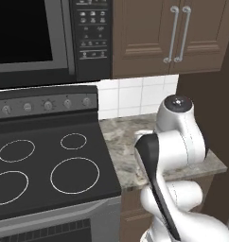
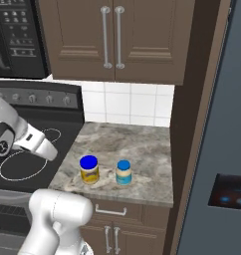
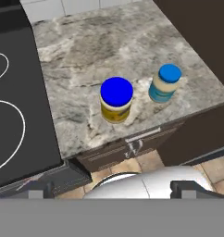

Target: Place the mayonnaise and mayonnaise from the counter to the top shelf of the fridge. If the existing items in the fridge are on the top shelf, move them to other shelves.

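Standing upright: yellow jar [image 3: 116,100], pale jar [image 3: 164,83] (lids up).

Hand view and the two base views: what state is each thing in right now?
Yellow-label mayonnaise jar: upright on counter, lid on.
Pale blue mayonnaise jar: upright beside it, apart, lid on.
Gripper: open, holding nothing.
Fridge: door closed.
Upper cabinets: closed.
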